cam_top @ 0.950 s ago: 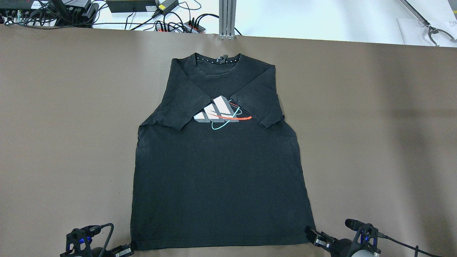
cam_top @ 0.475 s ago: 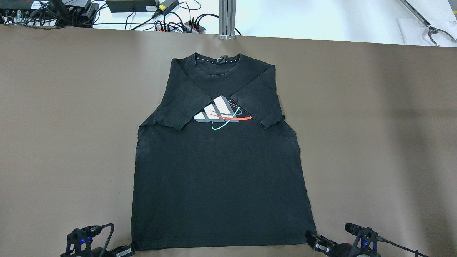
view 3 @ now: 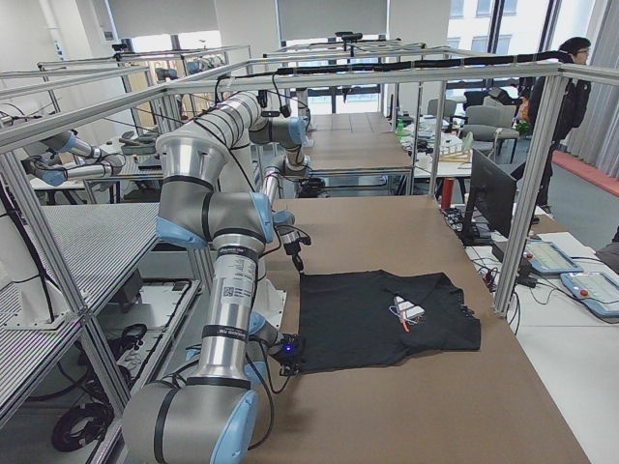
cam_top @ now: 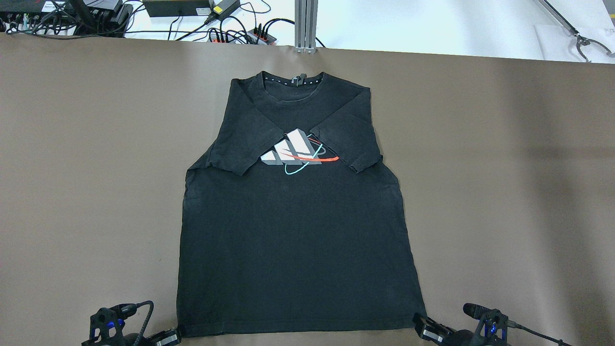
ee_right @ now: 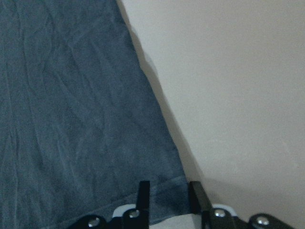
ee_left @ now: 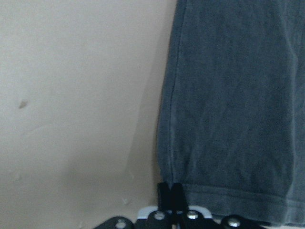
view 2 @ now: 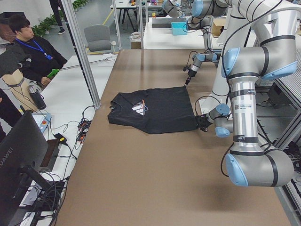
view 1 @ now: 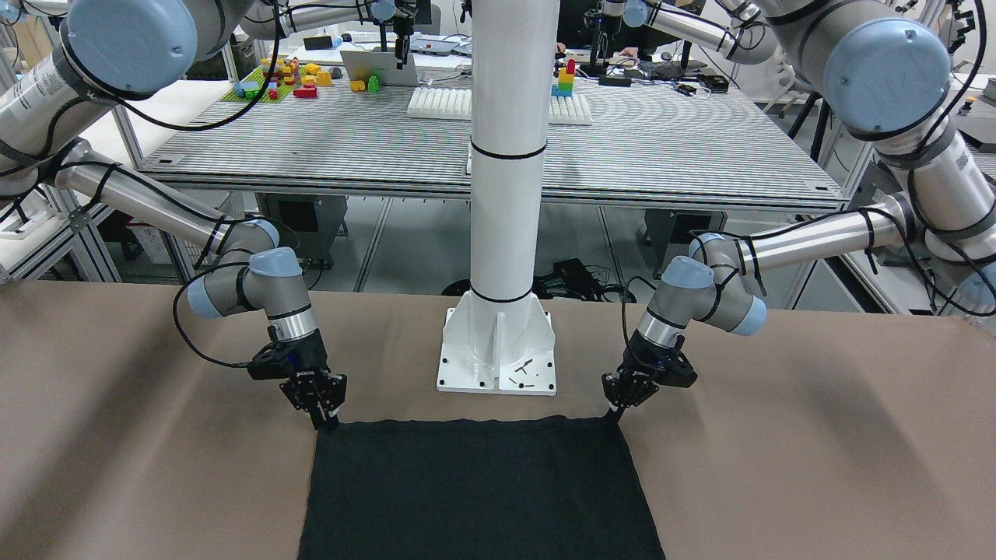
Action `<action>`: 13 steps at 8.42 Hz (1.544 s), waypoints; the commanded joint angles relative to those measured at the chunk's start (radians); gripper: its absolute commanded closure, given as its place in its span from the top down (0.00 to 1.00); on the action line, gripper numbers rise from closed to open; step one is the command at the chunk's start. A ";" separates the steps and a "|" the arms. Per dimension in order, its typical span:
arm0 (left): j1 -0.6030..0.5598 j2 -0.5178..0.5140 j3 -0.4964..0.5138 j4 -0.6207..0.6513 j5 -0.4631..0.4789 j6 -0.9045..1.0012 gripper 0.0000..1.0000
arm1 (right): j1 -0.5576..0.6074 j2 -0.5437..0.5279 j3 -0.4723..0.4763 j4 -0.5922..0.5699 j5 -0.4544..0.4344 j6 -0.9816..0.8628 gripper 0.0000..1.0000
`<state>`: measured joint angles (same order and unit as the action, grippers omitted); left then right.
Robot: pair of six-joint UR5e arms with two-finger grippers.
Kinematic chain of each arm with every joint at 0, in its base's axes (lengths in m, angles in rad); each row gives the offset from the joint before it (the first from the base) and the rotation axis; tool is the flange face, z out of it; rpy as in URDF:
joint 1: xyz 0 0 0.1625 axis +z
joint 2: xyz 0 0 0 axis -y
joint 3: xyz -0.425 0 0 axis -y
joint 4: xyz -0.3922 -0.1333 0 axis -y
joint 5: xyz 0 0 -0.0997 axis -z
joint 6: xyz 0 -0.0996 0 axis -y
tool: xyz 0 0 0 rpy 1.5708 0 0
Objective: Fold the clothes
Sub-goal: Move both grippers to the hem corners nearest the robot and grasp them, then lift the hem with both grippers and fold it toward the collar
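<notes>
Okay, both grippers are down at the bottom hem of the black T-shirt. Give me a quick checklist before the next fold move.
1. Is the right gripper open around the hem corner of the black fabric T-shirt with a striped chest print? Ok.
2. Has the left gripper, fingers together at the other hem corner, pinched cloth? Cannot tell.
3. Are both short sleeves folded in over the chest? Ok.
4. Does the shirt body lie flat, without big wrinkles? Ok.
5. Is the collar at the far end, roughly square to the hem? Ok.
</notes>
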<state>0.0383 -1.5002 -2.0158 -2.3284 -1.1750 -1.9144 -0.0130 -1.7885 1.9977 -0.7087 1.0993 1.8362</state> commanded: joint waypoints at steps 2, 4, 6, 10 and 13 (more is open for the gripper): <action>-0.002 0.003 -0.015 0.000 0.000 0.000 0.00 | -0.001 0.000 0.001 0.000 -0.001 -0.002 0.00; -0.011 0.015 -0.056 0.001 -0.005 0.002 0.00 | 0.001 0.000 0.027 0.000 0.001 -0.011 0.00; -0.064 0.021 -0.118 0.003 -0.050 0.062 0.00 | 0.007 -0.003 0.109 -0.006 0.007 -0.126 0.00; -0.436 -0.006 -0.208 0.091 -0.450 0.233 0.00 | 0.175 0.018 0.227 -0.017 0.150 -0.493 0.00; -0.710 -0.233 -0.210 0.363 -0.785 0.319 0.00 | 0.520 0.145 0.231 -0.206 0.551 -0.563 0.00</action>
<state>-0.5303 -1.6001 -2.2220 -2.1243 -1.7708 -1.6521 0.3061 -1.7198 2.2205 -0.7925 1.3999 1.3114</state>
